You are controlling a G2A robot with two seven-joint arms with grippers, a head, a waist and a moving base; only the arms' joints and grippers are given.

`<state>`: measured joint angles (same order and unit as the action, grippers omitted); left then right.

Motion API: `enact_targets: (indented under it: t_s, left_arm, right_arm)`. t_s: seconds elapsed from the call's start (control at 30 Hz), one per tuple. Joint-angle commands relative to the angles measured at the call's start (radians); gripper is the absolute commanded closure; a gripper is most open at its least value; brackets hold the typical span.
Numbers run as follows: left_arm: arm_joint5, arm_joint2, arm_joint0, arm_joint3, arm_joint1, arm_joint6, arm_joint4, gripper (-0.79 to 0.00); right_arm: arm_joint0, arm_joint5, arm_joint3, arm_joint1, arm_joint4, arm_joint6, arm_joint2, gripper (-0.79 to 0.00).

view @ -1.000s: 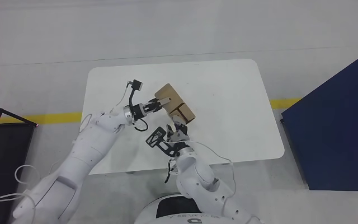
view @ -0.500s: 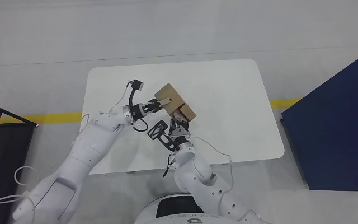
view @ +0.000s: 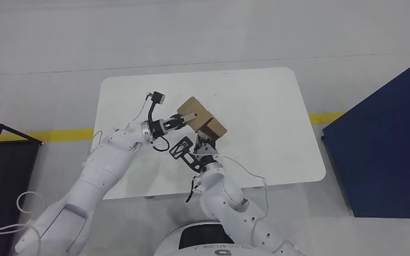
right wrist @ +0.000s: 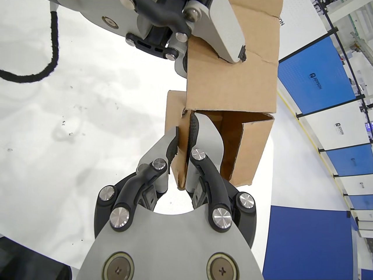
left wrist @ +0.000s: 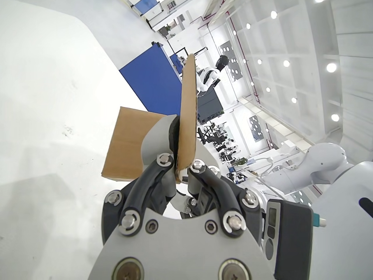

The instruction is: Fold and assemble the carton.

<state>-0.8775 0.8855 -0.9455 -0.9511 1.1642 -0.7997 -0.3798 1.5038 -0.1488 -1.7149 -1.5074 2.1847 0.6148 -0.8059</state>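
A brown cardboard carton (view: pixel 201 121) is held just above the white table (view: pixel 269 115), near its middle. Its open end (right wrist: pixel 233 135) faces the right wrist camera and an upper flap (right wrist: pixel 242 68) stands up from it. My left gripper (view: pixel 184 119) comes in from the carton's left and is shut on that flap, seen edge-on (left wrist: pixel 188 103) in the left wrist view. My right gripper (right wrist: pixel 183 138) is at the carton's near side and is shut on a side wall, with one finger (right wrist: pixel 204 135) inside the open end and the other outside.
The table's right half and far edge hold nothing. A dark blue panel (view: pixel 378 147) stands off the table to the right, and a black frame (view: pixel 16 160) on the floor to the left. A yellow floor line (view: pixel 64 134) runs under the table.
My right gripper has moved up from below the carton and now grips its near wall. The carton shifted slightly; the left gripper kept its hold on the flap.
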Motion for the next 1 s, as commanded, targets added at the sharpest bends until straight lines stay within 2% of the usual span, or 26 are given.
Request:
enact_targets:
  t_s: [0.0,0.03,0.1,0.13,0.17,0.27,0.5,0.57,0.6,0.7,0.97]
  left_arm:
    - [0.000,0.002,0.002,0.005,0.000,0.004,0.020,0.000]
    - [0.001,0.004,0.003,0.008,0.000,0.009,0.035,0.000]
    - [0.006,0.005,0.006,0.020,0.000,0.023,0.069,0.000]
    - [0.011,0.006,0.009,0.031,0.000,0.033,0.091,0.000]
    - [0.019,0.006,0.015,0.046,0.000,0.045,0.124,0.000]
    - [0.043,-0.005,0.020,0.074,0.006,0.081,0.184,0.000]
    - [0.071,-0.035,0.043,0.139,0.024,0.146,0.284,0.000]
    - [0.081,-0.046,0.056,0.165,0.031,0.181,0.336,0.000]
    - [0.085,-0.052,0.063,0.180,0.035,0.206,0.368,0.000]
    - [0.093,-0.071,0.079,0.210,0.045,0.285,0.474,0.000]
    - [0.032,-0.086,0.094,0.250,0.058,0.432,0.634,0.000]
  right_arm:
    - [0.003,-0.002,-0.002,-0.001,-0.002,-0.005,-0.002,-0.225]
    - [0.006,-0.003,-0.004,-0.001,-0.006,-0.012,-0.003,-0.342]
    - [0.016,0.002,-0.017,-0.001,-0.017,-0.032,-0.005,-0.391]
    - [0.023,0.007,-0.028,0.001,-0.029,-0.047,-0.010,-0.585]
    - [0.034,0.017,-0.045,0.003,-0.044,-0.065,-0.017,-0.711]
    - [0.080,0.057,-0.110,0.016,-0.099,-0.139,-0.058,-0.767]
    - [0.172,0.089,-0.198,0.042,-0.186,-0.257,-0.174,-0.785]
    - [0.175,0.090,-0.194,0.043,-0.216,-0.264,-0.195,-0.760]
    - [0.171,0.093,-0.186,0.044,-0.232,-0.262,-0.203,-0.730]
    - [0.133,0.106,-0.129,0.041,-0.293,-0.233,-0.225,-0.711]
    - [0.034,0.133,0.018,0.029,-0.418,-0.227,-0.224,-0.714]
